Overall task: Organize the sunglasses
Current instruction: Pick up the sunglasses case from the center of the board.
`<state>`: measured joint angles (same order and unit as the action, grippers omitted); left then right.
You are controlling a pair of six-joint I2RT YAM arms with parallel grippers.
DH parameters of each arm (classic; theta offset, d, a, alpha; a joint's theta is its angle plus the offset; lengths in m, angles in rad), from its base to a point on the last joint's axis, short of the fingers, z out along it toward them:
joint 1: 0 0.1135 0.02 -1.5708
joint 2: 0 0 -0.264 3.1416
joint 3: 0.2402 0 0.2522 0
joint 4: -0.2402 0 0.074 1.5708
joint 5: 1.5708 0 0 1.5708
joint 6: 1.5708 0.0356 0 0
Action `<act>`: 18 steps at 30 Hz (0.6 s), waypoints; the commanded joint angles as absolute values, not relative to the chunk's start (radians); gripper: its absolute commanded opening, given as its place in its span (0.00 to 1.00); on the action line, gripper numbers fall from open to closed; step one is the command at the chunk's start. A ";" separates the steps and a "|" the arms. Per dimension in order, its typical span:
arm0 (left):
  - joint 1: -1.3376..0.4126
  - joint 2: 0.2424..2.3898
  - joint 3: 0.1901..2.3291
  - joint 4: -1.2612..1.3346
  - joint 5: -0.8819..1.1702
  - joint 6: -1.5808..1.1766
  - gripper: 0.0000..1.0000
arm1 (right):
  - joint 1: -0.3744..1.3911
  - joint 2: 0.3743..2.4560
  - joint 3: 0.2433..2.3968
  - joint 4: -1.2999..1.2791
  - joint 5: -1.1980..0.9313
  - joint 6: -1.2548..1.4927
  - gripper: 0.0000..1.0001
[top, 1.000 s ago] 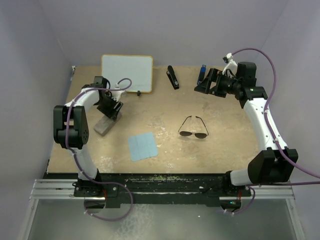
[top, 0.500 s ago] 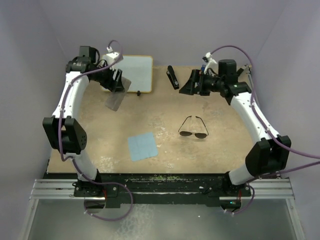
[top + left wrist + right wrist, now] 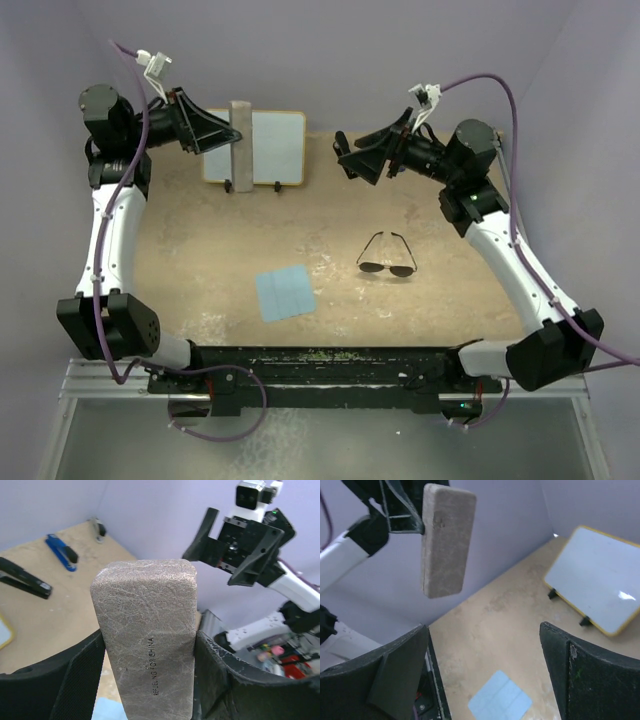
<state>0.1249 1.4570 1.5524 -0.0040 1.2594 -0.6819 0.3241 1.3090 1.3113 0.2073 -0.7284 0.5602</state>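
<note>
Gripping the grey, textured rectangular case (image 3: 240,150) by its long sides, the left gripper (image 3: 222,130) holds it upright in the air, overlapping the left part of the yellow-framed whiteboard (image 3: 275,145) as seen from overhead. Only the left wrist view shows small lettering on its face. The light-blue square cloth (image 3: 285,293) lies near the front. Only the overhead view shows the dark wire-framed aviator sunglasses (image 3: 387,258), mid-table right of the cloth, temple arms unfolded. Beyond them the right gripper (image 3: 347,155) hangs raised, jaws wide and empty.

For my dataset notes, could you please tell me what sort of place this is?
Probably a robotics test cell: purple walls enclose a tabletop, with left arm and right arm along an aluminium rail.
</note>
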 commanded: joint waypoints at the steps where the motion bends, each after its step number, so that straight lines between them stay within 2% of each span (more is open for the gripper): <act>1: 0.114 1.442 1.536 0.387 1.379 -1.069 0.04 | 0.386 1.410 1.387 0.415 -0.844 0.632 0.96; 5: 0.093 1.422 1.490 0.561 1.384 -1.203 0.04 | 0.474 1.495 1.460 0.516 -0.898 0.685 0.96; 14: 0.082 1.396 1.473 0.568 1.383 -1.197 0.04 | 0.579 1.668 1.631 0.523 -0.911 0.781 0.91; 18: 0.079 1.389 1.461 0.570 1.384 -1.200 0.04 | 0.590 1.707 1.624 0.666 -0.927 0.878 0.92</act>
<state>0.0864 1.4338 1.4704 0.5026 1.3876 -1.1702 0.5827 1.7023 1.5837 0.4805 -0.8894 0.7776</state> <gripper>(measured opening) 0.677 0.914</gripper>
